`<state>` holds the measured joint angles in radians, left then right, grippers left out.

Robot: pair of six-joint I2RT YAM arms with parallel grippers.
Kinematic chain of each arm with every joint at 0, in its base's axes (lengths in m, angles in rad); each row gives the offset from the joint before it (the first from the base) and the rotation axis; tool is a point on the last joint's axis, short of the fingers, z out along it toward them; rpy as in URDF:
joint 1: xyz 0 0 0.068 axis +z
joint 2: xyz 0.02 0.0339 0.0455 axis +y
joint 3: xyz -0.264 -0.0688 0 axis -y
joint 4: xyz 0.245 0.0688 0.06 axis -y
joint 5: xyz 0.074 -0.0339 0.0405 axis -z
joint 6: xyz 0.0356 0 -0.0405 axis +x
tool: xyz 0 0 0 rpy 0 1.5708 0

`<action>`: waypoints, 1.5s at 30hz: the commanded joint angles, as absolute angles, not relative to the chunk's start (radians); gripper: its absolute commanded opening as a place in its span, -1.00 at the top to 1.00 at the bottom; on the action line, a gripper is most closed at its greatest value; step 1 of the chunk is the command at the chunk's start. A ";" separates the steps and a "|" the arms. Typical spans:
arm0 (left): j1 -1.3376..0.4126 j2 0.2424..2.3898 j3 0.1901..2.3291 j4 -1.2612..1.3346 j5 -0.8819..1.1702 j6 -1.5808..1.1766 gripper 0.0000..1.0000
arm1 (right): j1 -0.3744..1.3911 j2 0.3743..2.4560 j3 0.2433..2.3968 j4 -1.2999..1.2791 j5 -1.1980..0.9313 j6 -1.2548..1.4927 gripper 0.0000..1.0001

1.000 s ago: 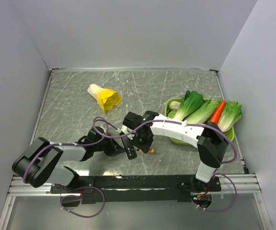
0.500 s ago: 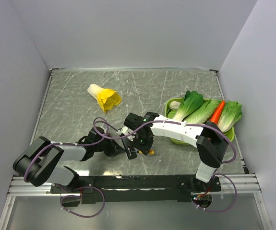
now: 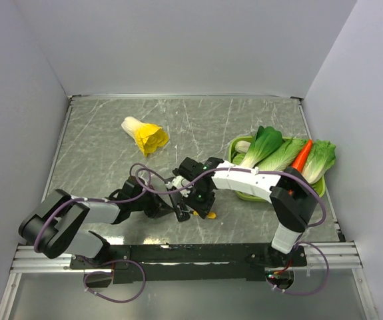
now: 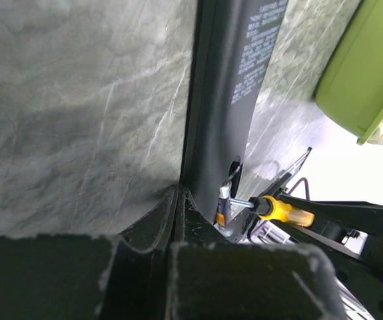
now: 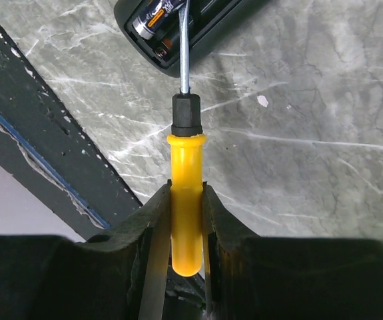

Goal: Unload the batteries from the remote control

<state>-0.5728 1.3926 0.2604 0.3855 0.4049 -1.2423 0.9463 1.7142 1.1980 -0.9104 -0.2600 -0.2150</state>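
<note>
The black remote control (image 4: 224, 100) lies on the table with its battery bay open. My left gripper (image 4: 176, 195) is shut, its tips against the remote's side near the near end. A battery (image 5: 152, 17) with an orange band sits in the bay and also shows in the left wrist view (image 4: 223, 203). My right gripper (image 5: 186, 190) is shut on the yellow handle of a screwdriver (image 5: 186, 160), whose metal shaft reaches into the bay beside the battery. In the top view both grippers, the left (image 3: 171, 205) and the right (image 3: 201, 199), meet at the table's near centre and hide part of the remote.
A yellow-white leafy vegetable (image 3: 144, 135) lies at the back left. A green tray (image 3: 241, 143) with greens and a carrot (image 3: 302, 155) stands at the right, close behind the right arm. The black front rail (image 5: 31, 133) runs near the grippers.
My right gripper and the screwdriver have shifted slightly toward the near edge. The left gripper has stayed against the remote.
</note>
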 commanded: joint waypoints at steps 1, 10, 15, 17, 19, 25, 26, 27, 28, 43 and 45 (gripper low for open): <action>-0.578 1.413 0.276 0.439 0.420 -1.243 0.98 | 0.924 1.655 1.158 -0.796 -0.307 -0.236 1.00; -0.580 1.420 0.293 0.426 0.419 -1.243 0.98 | 0.902 1.643 1.135 -0.773 -0.337 -0.227 1.00; -0.581 1.416 0.311 0.400 0.417 -1.235 0.98 | 0.900 1.635 1.152 -0.791 -0.354 -0.226 1.00; -0.581 1.419 0.322 0.391 0.416 -1.232 0.98 | 0.900 1.626 1.158 -0.801 -0.362 -0.222 1.00; -0.581 1.422 0.336 0.379 0.417 -1.227 0.98 | 0.902 1.611 1.164 -0.808 -0.370 -0.216 1.00; -0.581 1.422 0.341 0.368 0.411 -1.227 0.98 | 0.902 1.582 1.163 -0.818 -0.376 -0.207 1.00; -0.580 1.422 0.341 0.371 0.413 -1.226 0.98 | 0.902 1.582 1.164 -0.819 -0.376 -0.207 1.00; -0.581 1.420 0.339 0.371 0.413 -1.227 0.98 | 0.902 1.586 1.166 -0.822 -0.379 -0.206 1.00; -0.581 1.420 0.339 0.370 0.414 -1.227 0.98 | 0.902 1.589 1.167 -0.824 -0.376 -0.204 1.00; -0.469 1.247 0.514 -0.038 0.247 -1.089 0.77 | 1.009 1.517 0.999 -0.683 -0.419 -0.086 1.00; -0.442 1.210 0.532 -0.090 0.224 -1.075 0.58 | 1.026 1.494 0.976 -0.628 -0.396 -0.051 1.00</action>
<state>-0.4873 1.2922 0.4797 0.0456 0.2893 -1.1362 0.9890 1.5555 1.0260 -0.7425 -0.3954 -0.1310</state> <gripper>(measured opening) 0.141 0.279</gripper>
